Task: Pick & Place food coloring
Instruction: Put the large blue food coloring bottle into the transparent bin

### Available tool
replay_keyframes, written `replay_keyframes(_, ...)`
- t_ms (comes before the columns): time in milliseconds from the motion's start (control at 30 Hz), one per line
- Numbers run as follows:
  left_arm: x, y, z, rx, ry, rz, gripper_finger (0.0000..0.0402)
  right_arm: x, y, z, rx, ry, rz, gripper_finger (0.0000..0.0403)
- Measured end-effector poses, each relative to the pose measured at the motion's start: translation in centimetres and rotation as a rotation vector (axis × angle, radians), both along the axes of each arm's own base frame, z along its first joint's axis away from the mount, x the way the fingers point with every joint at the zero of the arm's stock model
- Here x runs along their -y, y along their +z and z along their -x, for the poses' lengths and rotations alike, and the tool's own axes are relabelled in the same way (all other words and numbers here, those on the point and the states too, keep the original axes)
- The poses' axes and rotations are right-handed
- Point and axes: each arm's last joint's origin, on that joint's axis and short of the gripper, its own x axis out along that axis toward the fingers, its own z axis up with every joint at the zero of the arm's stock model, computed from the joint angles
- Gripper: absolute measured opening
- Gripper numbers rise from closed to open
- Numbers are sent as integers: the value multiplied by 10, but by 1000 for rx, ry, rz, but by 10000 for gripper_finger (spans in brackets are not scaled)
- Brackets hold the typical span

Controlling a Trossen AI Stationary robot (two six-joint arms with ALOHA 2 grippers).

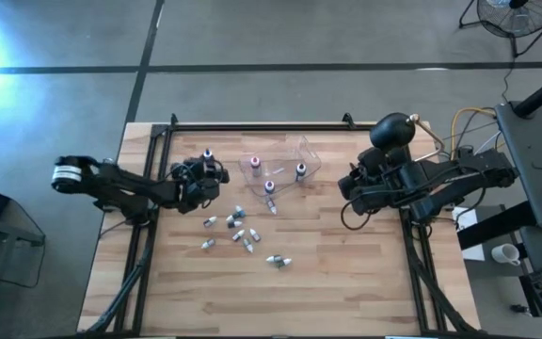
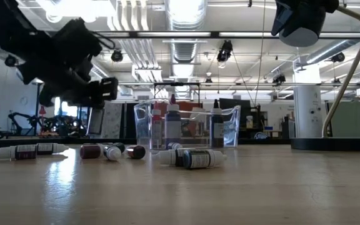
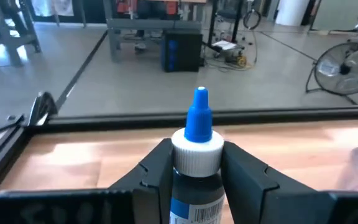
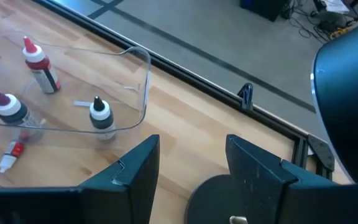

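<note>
While gripped, bottle (image 3: 197,163) cap blue.

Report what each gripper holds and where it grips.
The left gripper clamps a blue-capped food coloring bottle by its white collar, just below the blue tip. The right gripper is open, holding nothing.

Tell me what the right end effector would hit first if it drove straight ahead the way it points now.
Probably the bare table top or the far frame rail: the clear tub lies off to the left of where the open right end effector points, though depth is hard to judge.
</note>
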Motion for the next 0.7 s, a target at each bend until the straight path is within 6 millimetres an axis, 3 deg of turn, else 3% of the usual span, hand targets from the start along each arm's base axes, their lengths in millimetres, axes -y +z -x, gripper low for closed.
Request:
replay_keyframes(300,-1,-26,3,-26,78,-42,92,0,0,0,-13,11,-4,176)
replay_keyframes(700,-2,-35,-6,-38,93,-38,92,-1,-1,0,25,-22,-76,176)
